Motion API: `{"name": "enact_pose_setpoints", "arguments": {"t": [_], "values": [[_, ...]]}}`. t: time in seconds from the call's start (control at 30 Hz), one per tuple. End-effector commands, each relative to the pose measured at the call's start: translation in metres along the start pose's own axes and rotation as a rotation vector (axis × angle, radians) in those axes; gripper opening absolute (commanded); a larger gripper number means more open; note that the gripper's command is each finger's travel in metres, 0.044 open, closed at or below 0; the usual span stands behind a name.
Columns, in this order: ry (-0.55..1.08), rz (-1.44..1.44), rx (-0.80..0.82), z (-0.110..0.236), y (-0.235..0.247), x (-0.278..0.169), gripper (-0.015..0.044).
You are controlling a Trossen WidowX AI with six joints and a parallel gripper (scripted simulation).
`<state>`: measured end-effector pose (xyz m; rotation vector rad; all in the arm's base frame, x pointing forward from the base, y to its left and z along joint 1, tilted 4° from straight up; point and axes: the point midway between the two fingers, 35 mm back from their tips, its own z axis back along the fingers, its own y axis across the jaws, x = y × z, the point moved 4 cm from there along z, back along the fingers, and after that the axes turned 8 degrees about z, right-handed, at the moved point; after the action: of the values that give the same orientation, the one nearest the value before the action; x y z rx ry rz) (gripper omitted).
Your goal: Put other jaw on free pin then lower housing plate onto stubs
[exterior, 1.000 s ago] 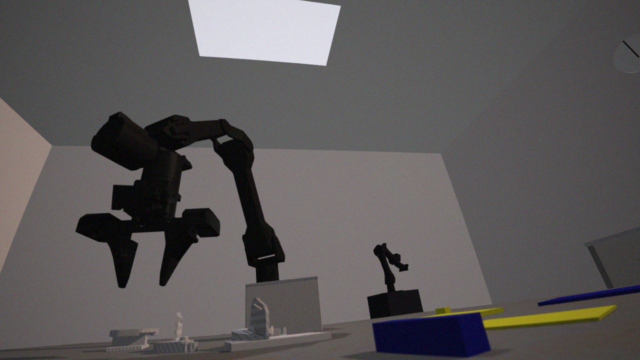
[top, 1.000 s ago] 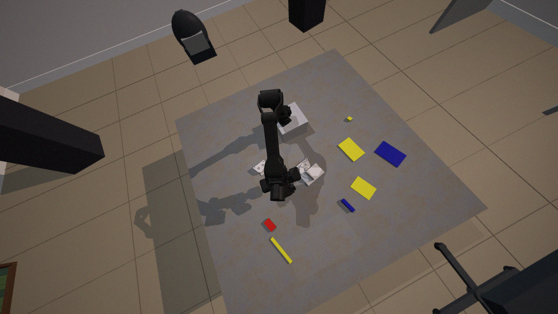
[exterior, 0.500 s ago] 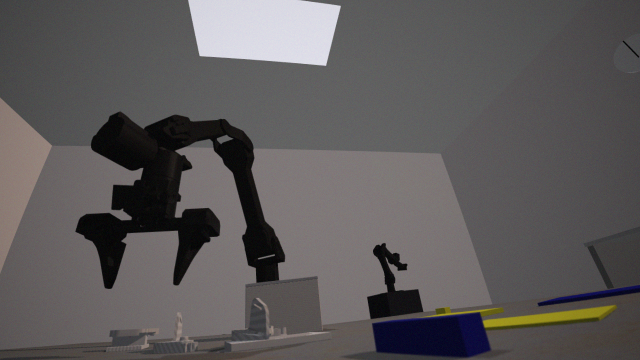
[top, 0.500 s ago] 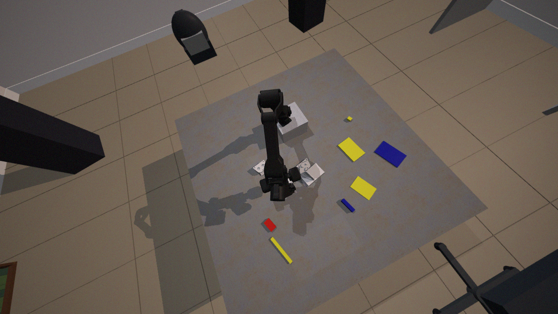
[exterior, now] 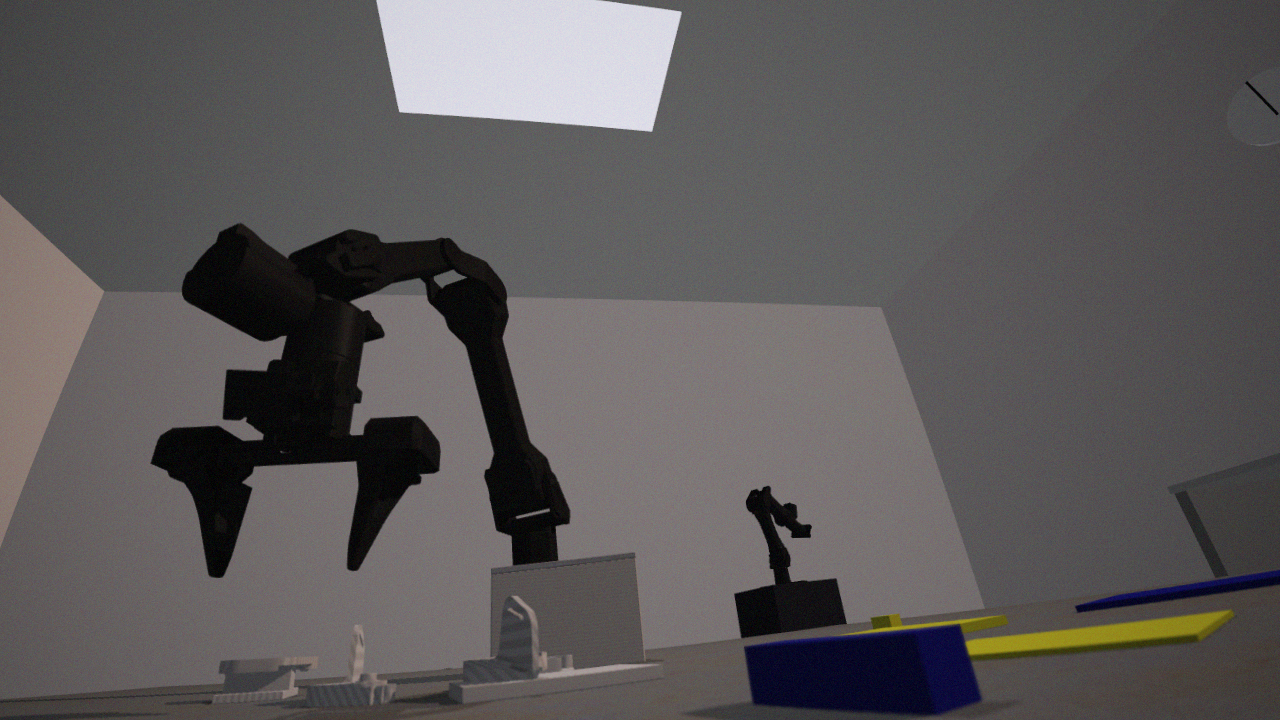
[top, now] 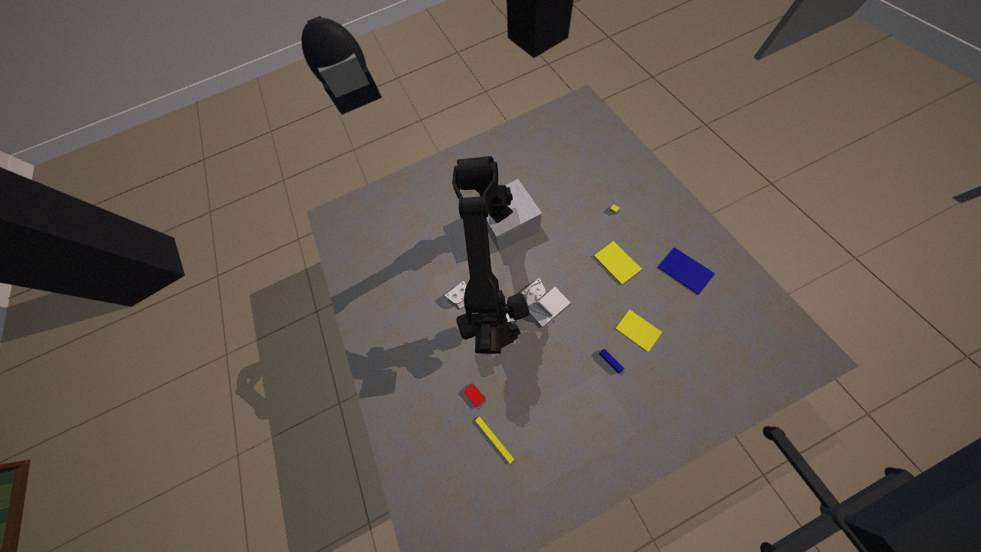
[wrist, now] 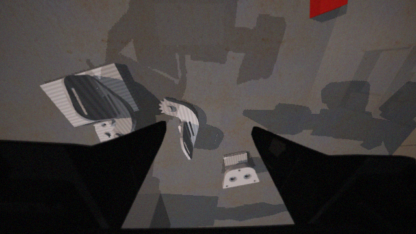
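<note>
My gripper [exterior: 284,571] [wrist: 210,127] is open and empty, its fingers wide apart, well above the table. The loose white jaw [wrist: 192,114] [exterior: 349,691] has gear teeth at one end and an upright pad at the other; in the wrist view it lies between the fingertips, toward the left one. The white housing plate [wrist: 240,173] [exterior: 256,680] [top: 452,297] has two holes and lies apart, near the right finger. The white base [wrist: 58,91] [exterior: 617,673] bears the mounted jaw [wrist: 94,101] [exterior: 517,637]. The left finger partly hides its pin end in the wrist view.
A red block [top: 474,395] [wrist: 326,6] and a yellow bar [top: 494,440] lie farther out. A blue block [top: 611,361] [exterior: 854,667], yellow slabs [top: 618,262] [top: 638,330] and a blue slab [top: 686,271] lie beyond the base. A white box [top: 517,219] stands near the arm's foot.
</note>
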<state>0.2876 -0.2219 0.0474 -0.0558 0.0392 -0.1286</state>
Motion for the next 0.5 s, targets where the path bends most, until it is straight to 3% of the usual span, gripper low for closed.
{"name": "enact_pose_setpoints", "arguments": {"t": [0.0,0.03,0.47], "values": [[0.000,0.000,0.000,0.0001,0.0000,0.0000,0.0440],[0.000,0.000,0.000,0.0001,0.0000,0.0000,0.0440],[0.000,0.000,0.000,0.0001,0.0000,0.0000,0.0099]]}}
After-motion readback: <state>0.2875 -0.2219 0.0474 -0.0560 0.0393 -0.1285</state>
